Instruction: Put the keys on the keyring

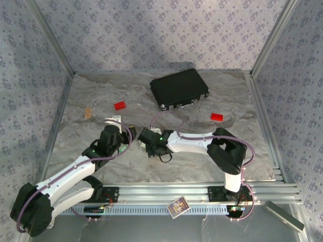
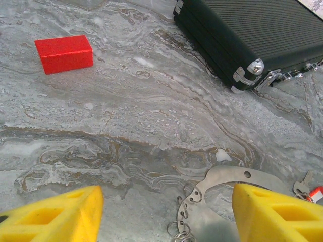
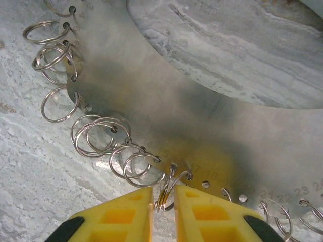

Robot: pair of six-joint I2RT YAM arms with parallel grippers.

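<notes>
Bright diffuse light, soft shadows, wrist views blurred nearby.

- This is a robot test lab, like a small booth.
- Flowery walls stand around a grey table.
- A left robot arm and a right robot arm sit on metal rails.

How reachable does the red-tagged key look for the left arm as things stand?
Probably yes. The left gripper is open, and the red-tagged key lies uncovered beside the keyring, close to that gripper. The right gripper pinches a ring of the keyring, which could crowd the approach.
</notes>
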